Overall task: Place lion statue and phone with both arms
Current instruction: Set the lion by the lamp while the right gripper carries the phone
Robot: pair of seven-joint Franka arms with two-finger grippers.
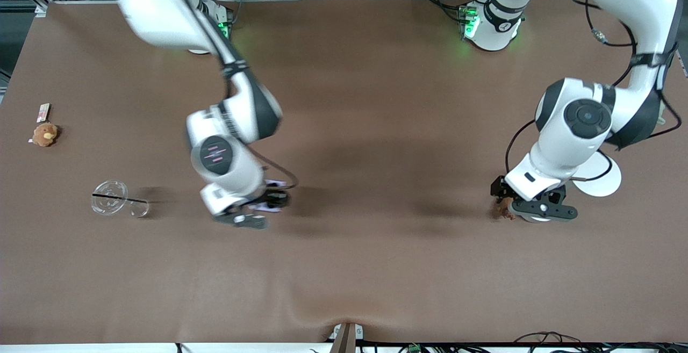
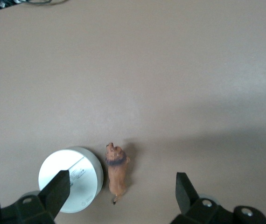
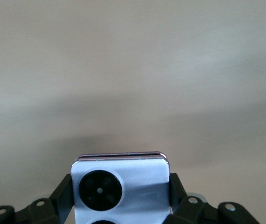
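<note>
Front view hides most of phone (image 3: 120, 186) under right gripper (image 3: 120, 196).

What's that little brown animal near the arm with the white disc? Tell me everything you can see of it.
It is the lion statue, a tiny, elongated reddish-brown figurine with a darker mane around its head and a thin tail at the other end. It looks hard and moulded, like plastic or resin. It lies on the brown table toward the left arm's end, right beside a white round puck; whether they touch is unclear. The left gripper hangs open above it, fingers on either side, not touching it.
</note>
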